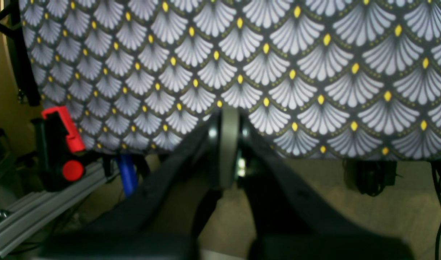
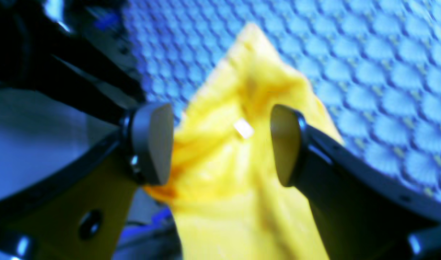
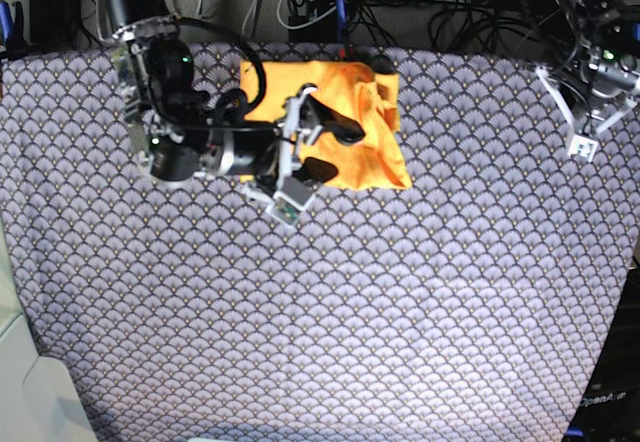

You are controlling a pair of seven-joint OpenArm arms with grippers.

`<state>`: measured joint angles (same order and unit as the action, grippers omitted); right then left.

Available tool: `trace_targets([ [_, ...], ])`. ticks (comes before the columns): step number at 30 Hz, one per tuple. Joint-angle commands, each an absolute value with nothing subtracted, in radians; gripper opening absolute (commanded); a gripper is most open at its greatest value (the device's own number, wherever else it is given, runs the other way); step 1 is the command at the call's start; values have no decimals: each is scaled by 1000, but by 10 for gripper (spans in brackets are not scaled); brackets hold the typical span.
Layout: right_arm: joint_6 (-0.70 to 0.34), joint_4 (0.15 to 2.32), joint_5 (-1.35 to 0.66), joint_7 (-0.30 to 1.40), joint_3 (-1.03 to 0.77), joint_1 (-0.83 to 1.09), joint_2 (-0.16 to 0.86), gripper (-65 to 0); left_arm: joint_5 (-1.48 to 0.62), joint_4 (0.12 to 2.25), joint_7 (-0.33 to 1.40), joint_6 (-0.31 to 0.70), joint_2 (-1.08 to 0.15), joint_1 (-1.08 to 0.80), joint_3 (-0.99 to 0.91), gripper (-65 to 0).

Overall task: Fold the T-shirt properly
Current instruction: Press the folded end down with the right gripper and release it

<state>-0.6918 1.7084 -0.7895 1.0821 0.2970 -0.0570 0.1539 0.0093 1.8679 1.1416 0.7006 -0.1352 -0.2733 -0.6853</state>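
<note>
Both pads of the left gripper press flat together in the left wrist view, with nothing between them, and it hangs at the edge of the patterned tablecloth, well apart from the garment; you can leave this arm parked. In the right wrist view the right gripper stands wide open, and the T-shirt lies in the gap between the pads with a small pale tag visible on the cloth; whether a pad touches the fabric I cannot tell, because the picture is blurred. In the base view the T-shirt is a compact folded bundle at the far side of the table, a little left of the middle, and the right gripper is over its left part. To my judgement the step is the grasp of the T-shirt, so move in slowly, so that no pad drags the top layer; check that the pads hold the cloth before you lift.
</note>
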Motion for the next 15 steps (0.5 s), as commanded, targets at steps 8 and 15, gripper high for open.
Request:
trace_targets([
  [8, -698, 1728, -808, 1053, 222, 4, 199, -299, 7, 1879, 1133, 698, -148, -260, -688, -650],
  [15, -698, 1719, -806, 980, 219, 74, 173, -521, 7, 1883, 1133, 698, -151, -260, -688, -650],
])
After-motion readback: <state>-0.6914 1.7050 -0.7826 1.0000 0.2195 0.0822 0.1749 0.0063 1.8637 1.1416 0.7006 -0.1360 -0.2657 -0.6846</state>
